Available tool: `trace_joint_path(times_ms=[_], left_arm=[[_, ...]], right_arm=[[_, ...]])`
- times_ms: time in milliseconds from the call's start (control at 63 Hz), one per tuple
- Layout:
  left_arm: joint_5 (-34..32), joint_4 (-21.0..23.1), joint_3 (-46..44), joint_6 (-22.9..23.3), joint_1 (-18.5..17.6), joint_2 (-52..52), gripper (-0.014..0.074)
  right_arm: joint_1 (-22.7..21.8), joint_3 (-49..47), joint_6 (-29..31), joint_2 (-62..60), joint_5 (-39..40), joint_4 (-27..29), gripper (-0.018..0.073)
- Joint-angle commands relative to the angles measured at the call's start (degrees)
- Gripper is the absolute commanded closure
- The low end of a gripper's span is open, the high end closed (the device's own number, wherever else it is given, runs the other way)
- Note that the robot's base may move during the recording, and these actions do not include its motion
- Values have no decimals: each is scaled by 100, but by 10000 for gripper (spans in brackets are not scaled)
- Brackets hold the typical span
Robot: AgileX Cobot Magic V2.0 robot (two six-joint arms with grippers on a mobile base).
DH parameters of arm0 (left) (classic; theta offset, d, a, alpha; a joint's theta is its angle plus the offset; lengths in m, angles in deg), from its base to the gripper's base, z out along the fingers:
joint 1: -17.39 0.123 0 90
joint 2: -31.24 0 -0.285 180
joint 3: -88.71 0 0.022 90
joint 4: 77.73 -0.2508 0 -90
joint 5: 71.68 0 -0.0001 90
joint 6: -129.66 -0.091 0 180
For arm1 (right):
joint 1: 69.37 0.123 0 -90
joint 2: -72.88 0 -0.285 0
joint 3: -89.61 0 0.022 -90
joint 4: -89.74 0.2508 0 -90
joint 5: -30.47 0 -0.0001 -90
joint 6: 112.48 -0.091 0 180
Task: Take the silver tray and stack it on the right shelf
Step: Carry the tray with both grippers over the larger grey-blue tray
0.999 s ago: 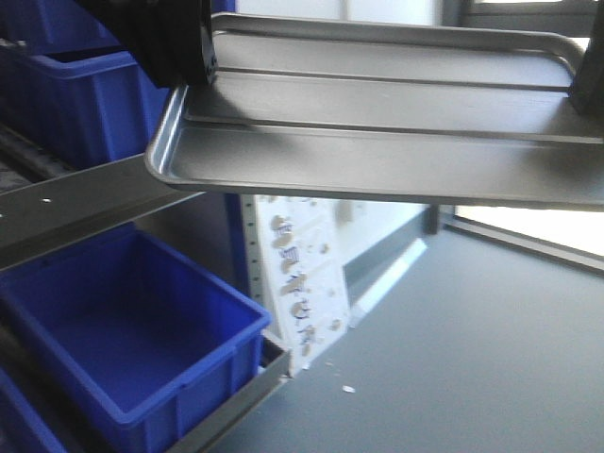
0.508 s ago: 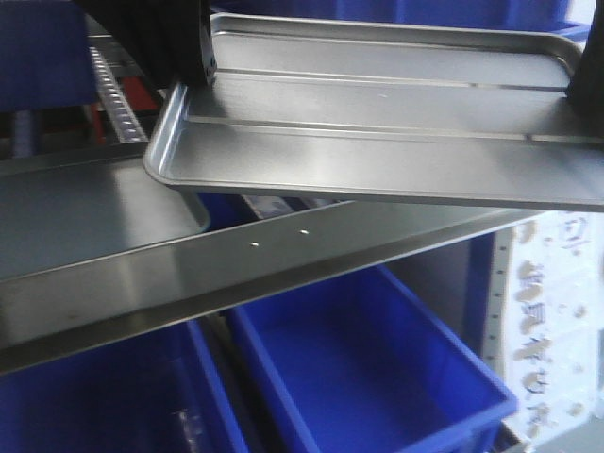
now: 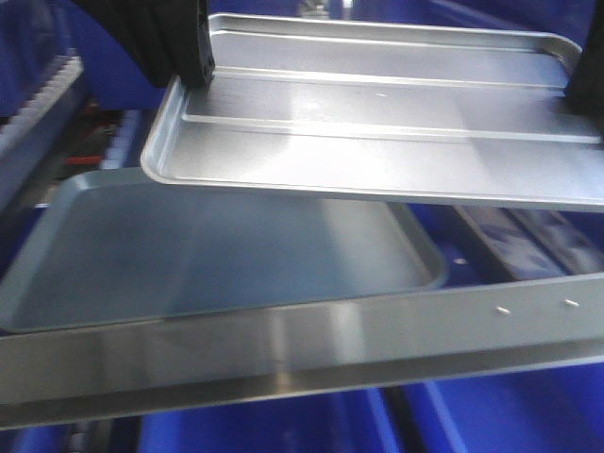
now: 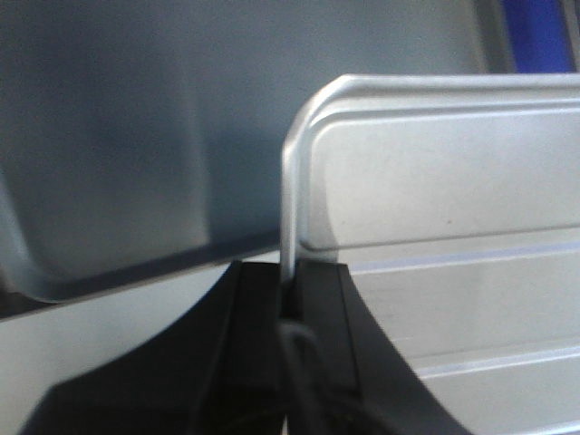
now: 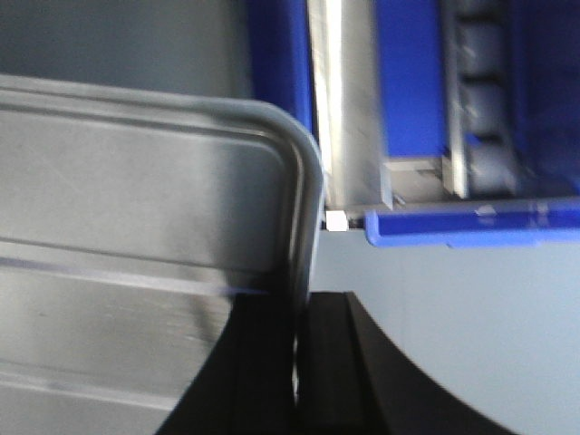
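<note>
The silver tray [image 3: 377, 113], shiny with two long raised ribs, hangs level across the top of the front view. My left gripper [image 3: 186, 74] is shut on its left rim, and in the left wrist view the gripper [image 4: 290, 290] pinches the tray's [image 4: 435, 181] thin edge. My right gripper [image 3: 590, 90] is shut on the right rim, and in the right wrist view the gripper [image 5: 297, 344] clamps the tray's [image 5: 136, 199] edge. The tray is above the shelf's brushed-steel front bar [image 3: 283, 349].
A larger dull grey tray [image 3: 208, 255] lies on the shelf just below the silver tray; it also shows in the left wrist view [image 4: 136, 136]. Blue bins [image 3: 491, 415] sit under the front bar. A blue bin edge [image 5: 471, 222] and rack rails [image 5: 340, 91] show to the right.
The front view has swung from floor and blue bins onto the shelf. The dull grey tray and front bar now lie under the silver tray. Both grippers keep their hold.
</note>
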Motion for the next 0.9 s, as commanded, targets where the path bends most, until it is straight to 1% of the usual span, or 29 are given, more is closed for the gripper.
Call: trace_joint_path(times_ms=[0, 888], left_arm=[[-99, -223, -187, -25, -2, 244, 689], [-99, -223, -187, -25, -2, 244, 689]], right_arm=[[-11, -201, 115, -143, 136, -186, 503], [-11, -201, 115, -143, 136, -186, 503]])
